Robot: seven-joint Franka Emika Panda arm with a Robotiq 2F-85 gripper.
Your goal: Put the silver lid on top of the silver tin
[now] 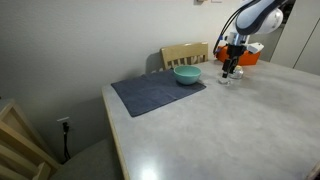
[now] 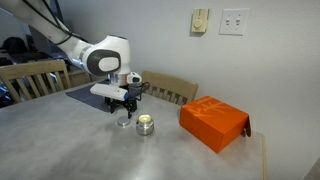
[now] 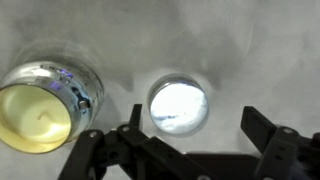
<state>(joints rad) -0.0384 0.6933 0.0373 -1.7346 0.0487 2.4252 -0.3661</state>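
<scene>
- The gripper (image 3: 190,128) hangs with its fingers (image 3: 134,118) spread wide, holding nothing.
- Under them the silver lid (image 3: 180,105) lies flat on the grey table (image 3: 265,45).
- The silver tin (image 3: 45,105), pale yellow inside, stands just beside the lid, uncovered.
- Farther off are an orange box (image 2: 213,123) and a teal bowl (image 1: 187,74) on a dark mat (image 1: 145,97).

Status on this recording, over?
Gripper open, poised over silver lid. Lid flat on table, beside silver tin, apart. Tin uncovered. Nothing between them.
</scene>
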